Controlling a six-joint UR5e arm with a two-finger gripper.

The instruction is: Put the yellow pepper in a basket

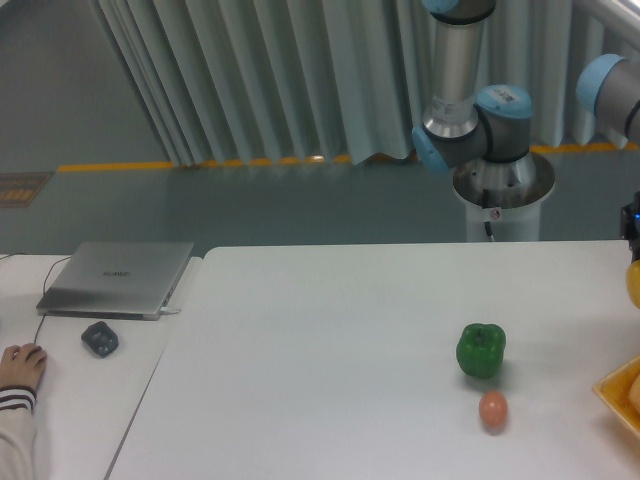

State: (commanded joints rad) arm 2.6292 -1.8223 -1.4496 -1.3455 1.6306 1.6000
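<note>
Glossy yellow pepper (pixel 634 285) above angular basket (pixel 618 392) rim.

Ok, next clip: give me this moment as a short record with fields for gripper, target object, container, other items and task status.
gripper: at the right edge of the frame, mostly cut off; jaw state unclear
target object: small glossy yellow pepper, only a sliver visible, lifted off the white table under the gripper
container: yellow-orange basket with an angular rim, only a corner showing at lower right
other items: green bell pepper; orange-pink egg-shaped object; closed silver laptop; dark computer mouse
task status: pepper not yet in the basket
</note>
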